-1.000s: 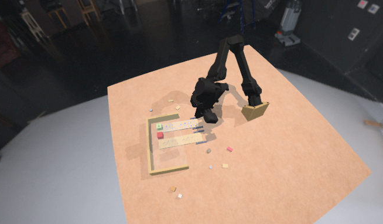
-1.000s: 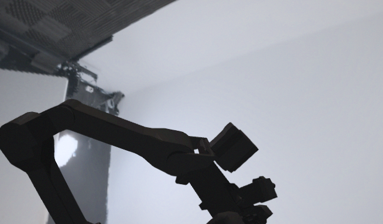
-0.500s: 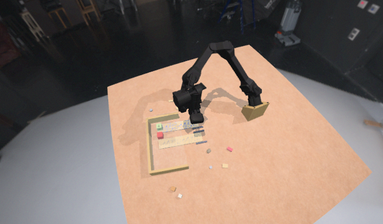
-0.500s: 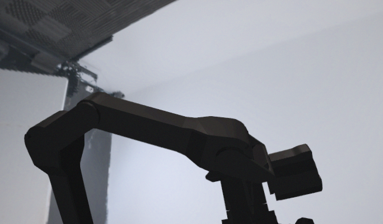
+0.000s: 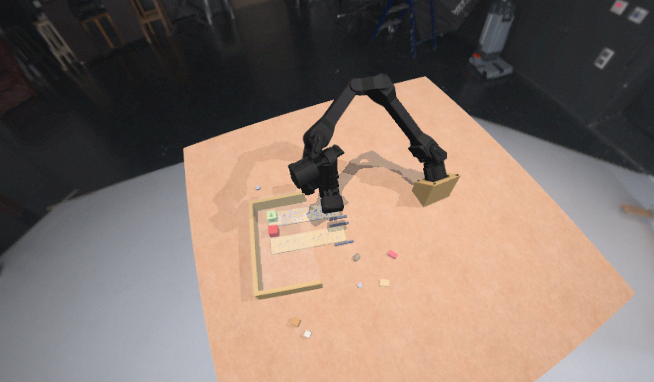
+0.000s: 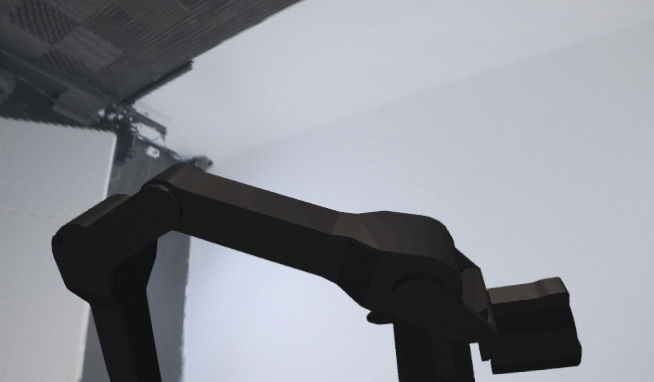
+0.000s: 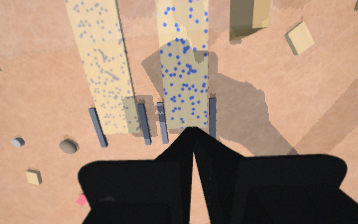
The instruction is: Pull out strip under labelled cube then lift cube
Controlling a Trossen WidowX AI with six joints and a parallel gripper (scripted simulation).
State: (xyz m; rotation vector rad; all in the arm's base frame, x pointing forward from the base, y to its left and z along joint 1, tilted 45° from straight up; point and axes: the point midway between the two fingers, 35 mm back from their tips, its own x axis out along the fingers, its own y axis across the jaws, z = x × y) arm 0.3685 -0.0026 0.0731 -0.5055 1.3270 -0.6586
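In the top view, a green labelled cube (image 5: 272, 216) rests on the far end of a blue-dotted strip (image 5: 298, 216) (image 7: 182, 85) inside a tan three-sided frame (image 5: 257, 250). A red cube (image 5: 273, 230) sits beside it, at the end of a second, grey-speckled strip (image 5: 308, 241) (image 7: 105, 75). My gripper (image 5: 333, 205) (image 7: 192, 131) is shut, with its tips together right at the near end of the blue-dotted strip and low over the table. I see nothing gripped between the fingers. Neither cube shows in the wrist view.
Short dark-blue posts (image 7: 144, 122) (image 7: 212, 117) flank the strips' near ends. Small loose bits lie around: a pink block (image 5: 392, 254), a grey pebble (image 5: 356, 257), a tan block (image 5: 384, 282) and an orange block (image 5: 294, 322). The arm's base (image 5: 435, 189) stands to the right.
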